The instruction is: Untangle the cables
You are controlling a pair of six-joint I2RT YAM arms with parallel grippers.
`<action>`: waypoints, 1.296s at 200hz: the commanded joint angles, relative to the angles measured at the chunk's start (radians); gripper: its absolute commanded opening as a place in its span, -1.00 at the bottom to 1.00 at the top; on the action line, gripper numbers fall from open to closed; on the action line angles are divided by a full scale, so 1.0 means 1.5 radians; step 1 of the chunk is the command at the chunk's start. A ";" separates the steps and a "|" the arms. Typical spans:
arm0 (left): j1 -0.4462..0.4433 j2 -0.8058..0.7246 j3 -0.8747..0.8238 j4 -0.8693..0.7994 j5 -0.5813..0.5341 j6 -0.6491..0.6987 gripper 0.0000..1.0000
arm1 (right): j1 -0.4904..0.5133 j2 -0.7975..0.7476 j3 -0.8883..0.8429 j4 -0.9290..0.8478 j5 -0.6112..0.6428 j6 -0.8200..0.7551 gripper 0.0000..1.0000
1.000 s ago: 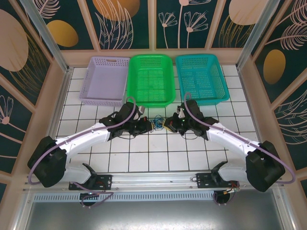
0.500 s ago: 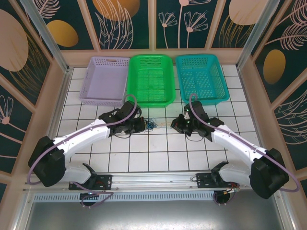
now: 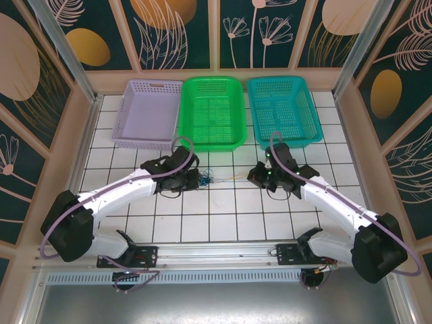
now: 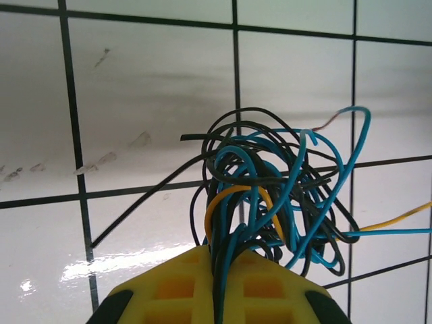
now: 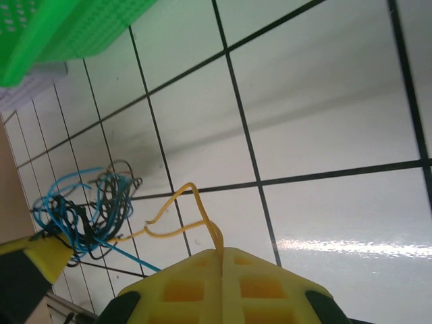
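Pinched shut in left gripper (image 4: 217,273): knot of cables (image 4: 270,182), middle of table (image 3: 223,216). Clamped in right gripper (image 5: 221,266): single yellow wire (image 5: 169,233), kinked, leading back to knot.

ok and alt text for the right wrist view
The right gripper, shut on a yellow cable that loops left over the white tiled table into a tangle of blue and black cables at the tip of the left gripper. A green basket corner shows top left.
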 commanded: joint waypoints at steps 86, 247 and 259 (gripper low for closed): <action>0.010 -0.028 -0.072 -0.054 -0.088 -0.040 -0.67 | -0.031 -0.032 -0.050 -0.057 0.094 -0.004 -1.00; 0.009 -0.063 0.050 -0.065 -0.101 -0.036 0.24 | -0.057 -0.128 0.006 -0.065 0.117 -0.170 -1.00; 0.009 -0.063 0.095 -0.069 -0.100 -0.040 0.28 | -0.057 -0.137 0.013 -0.051 0.097 -0.203 -1.00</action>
